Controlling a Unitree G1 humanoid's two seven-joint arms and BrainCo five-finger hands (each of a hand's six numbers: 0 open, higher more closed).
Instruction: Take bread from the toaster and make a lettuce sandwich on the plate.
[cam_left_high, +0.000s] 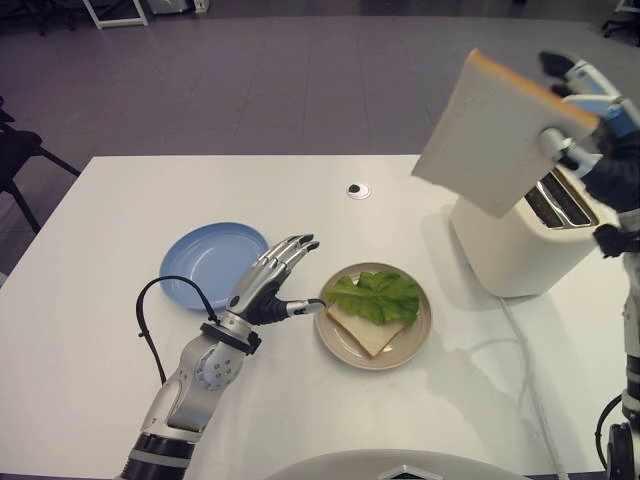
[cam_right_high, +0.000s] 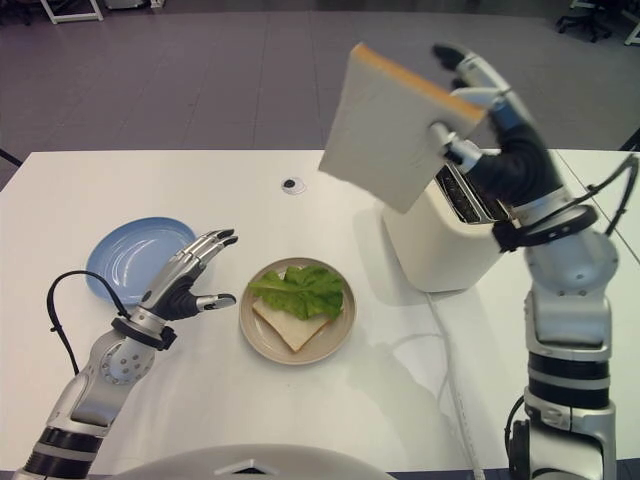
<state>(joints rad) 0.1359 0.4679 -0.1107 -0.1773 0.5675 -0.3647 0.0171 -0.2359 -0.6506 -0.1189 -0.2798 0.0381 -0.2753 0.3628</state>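
Observation:
A beige plate (cam_left_high: 341, 345) near the table's middle carries a slice of bread (cam_left_high: 370, 335) with a lettuce leaf (cam_left_high: 375, 295) on top. My right hand (cam_right_high: 490, 125) grips a second slice of bread (cam_right_high: 395, 125), held tilted in the air above and left of the white toaster (cam_left_high: 515, 245). My left hand (cam_left_high: 270, 285) hovers open just left of the beige plate, its fingers spread and holding nothing.
An empty blue plate (cam_left_high: 210, 262) lies left of my left hand. A small round black-and-white disc (cam_left_high: 358, 190) sits further back on the white table (cam_left_high: 100, 330). The toaster's cable (cam_left_high: 530, 385) runs toward the front edge on the right.

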